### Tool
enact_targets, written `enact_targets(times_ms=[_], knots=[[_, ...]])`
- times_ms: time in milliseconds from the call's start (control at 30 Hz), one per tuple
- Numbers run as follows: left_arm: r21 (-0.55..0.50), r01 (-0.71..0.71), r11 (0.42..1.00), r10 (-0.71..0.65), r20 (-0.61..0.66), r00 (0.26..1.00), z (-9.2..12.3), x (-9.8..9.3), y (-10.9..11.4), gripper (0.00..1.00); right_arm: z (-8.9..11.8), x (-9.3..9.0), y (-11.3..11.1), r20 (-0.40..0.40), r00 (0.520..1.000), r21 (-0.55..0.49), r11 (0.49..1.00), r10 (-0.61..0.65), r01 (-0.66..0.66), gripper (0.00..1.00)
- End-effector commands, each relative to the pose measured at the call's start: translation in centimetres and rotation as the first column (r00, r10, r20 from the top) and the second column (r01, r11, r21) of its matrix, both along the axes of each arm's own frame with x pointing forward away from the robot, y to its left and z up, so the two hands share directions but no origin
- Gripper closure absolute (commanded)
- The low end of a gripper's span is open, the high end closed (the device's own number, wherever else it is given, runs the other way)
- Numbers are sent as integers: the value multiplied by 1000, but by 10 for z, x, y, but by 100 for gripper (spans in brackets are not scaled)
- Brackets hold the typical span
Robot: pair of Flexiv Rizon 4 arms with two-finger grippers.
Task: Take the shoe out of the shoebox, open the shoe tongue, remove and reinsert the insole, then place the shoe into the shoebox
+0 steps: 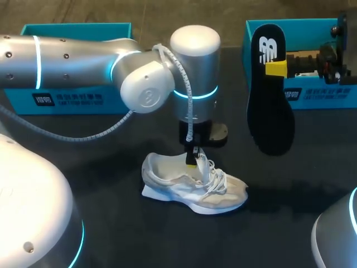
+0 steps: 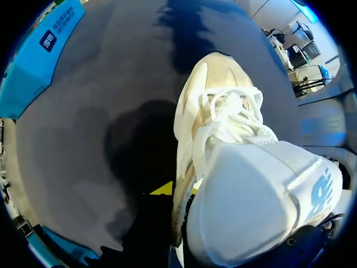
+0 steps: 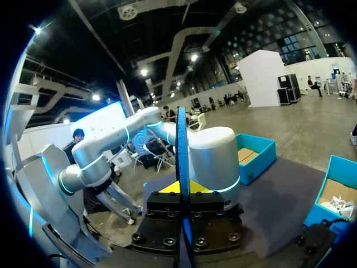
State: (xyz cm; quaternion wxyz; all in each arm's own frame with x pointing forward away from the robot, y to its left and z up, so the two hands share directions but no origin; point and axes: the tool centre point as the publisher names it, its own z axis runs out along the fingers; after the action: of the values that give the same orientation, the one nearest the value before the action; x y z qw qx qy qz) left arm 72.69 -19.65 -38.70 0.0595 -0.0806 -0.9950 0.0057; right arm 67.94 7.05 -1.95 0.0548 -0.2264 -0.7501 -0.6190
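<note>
Your shoe (image 1: 192, 187) is out of the box and stands upright on its sole on the dark table (image 1: 111, 229), near the middle, toe pointing toward your right side and heel toward your left. It is white and cream with loose white laces (image 1: 216, 177). Your left gripper (image 1: 191, 159) comes straight down into the shoe's mouth, just behind the laces. In the left wrist view the shoe (image 2: 223, 128) runs ahead of that gripper and the white tongue (image 2: 262, 195) is lifted up close to the camera, and this gripper is nearly shut, pinching the tongue. The black insole (image 1: 270, 95) is out of the shoe and held in the air well to the right of it, hanging long-ways with its top side facing the head camera. Your right gripper (image 1: 276, 68) is closed on it from both sides; in the right wrist view the insole (image 3: 181, 145) stands edge-on between the two yellow tips (image 3: 167, 187). Behind the insole sits one blue shoebox (image 1: 323, 96) at the table's far right, and a second blue box (image 1: 72, 97) lies at the far left, behind your left arm (image 1: 83, 64)
</note>
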Motion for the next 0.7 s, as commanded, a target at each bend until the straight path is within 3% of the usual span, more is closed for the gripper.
enact_targets(times_ms=[33,433,700], knots=[[-9,7,1000,-7,13,1000,11,-3,10,100,-1,1,2,-2,1000,-2,1000,0,0,100],[-30,211,977,-206,127,970,49,-9,27,100,-1,1,2,-2,1000,-2,1000,0,0,100],[-54,457,888,-446,142,884,68,-13,43,100,-1,1,2,-2,1000,-2,1000,0,0,100]])
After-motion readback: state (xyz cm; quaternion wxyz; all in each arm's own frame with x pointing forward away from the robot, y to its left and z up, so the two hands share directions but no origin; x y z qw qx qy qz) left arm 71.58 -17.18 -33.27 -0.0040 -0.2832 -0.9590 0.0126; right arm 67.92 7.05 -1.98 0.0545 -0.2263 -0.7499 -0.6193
